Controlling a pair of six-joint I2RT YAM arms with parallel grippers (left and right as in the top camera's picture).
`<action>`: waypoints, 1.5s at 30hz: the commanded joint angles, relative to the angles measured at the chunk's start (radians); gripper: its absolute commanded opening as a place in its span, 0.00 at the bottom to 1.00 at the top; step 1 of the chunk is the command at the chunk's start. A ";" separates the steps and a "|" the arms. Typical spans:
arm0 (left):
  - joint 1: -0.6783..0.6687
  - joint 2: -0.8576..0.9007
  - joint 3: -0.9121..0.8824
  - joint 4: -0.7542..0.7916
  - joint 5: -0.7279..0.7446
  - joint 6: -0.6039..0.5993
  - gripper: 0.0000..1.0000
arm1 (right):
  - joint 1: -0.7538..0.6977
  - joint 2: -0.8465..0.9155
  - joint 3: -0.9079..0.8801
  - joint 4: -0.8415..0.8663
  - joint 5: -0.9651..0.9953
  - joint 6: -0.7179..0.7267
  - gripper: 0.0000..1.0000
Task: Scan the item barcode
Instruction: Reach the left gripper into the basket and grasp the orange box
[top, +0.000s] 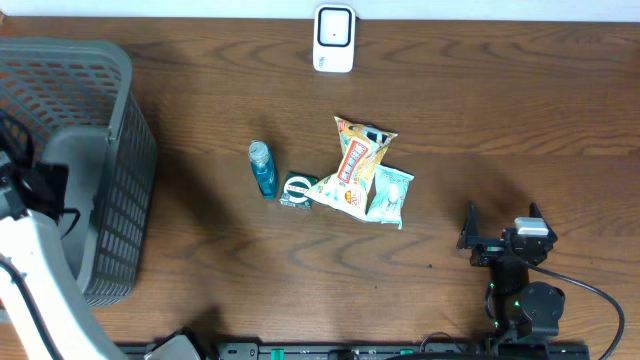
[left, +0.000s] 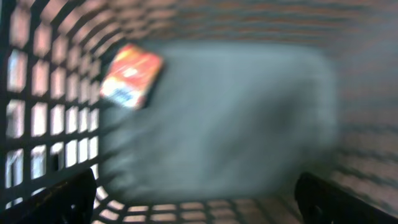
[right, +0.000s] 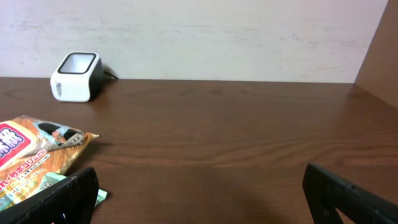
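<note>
Your left claw (left: 199, 202) spread in the basket (top: 128, 200), right claw (right: 202, 193) spread, empty; snack bag (top: 355, 165) lies mid-bench overlapping a pale pouch (top: 390, 195), so you may snag both and miss the barcode.

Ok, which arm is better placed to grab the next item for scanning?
Right. Its open hand is the closer one to the snack bag and looks toward the scanner. The left hand is down inside the basket, away from the items on the table.
</note>
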 joint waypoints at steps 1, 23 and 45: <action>0.084 0.059 -0.098 0.036 -0.007 -0.110 0.95 | 0.014 -0.005 -0.002 -0.002 -0.006 -0.015 0.99; 0.301 0.298 -0.316 0.286 -0.012 -0.481 0.95 | 0.014 -0.005 -0.002 -0.002 -0.006 -0.015 0.99; 0.309 0.330 -0.447 0.454 -0.116 -0.517 0.74 | 0.014 -0.005 -0.002 -0.002 -0.006 -0.015 0.99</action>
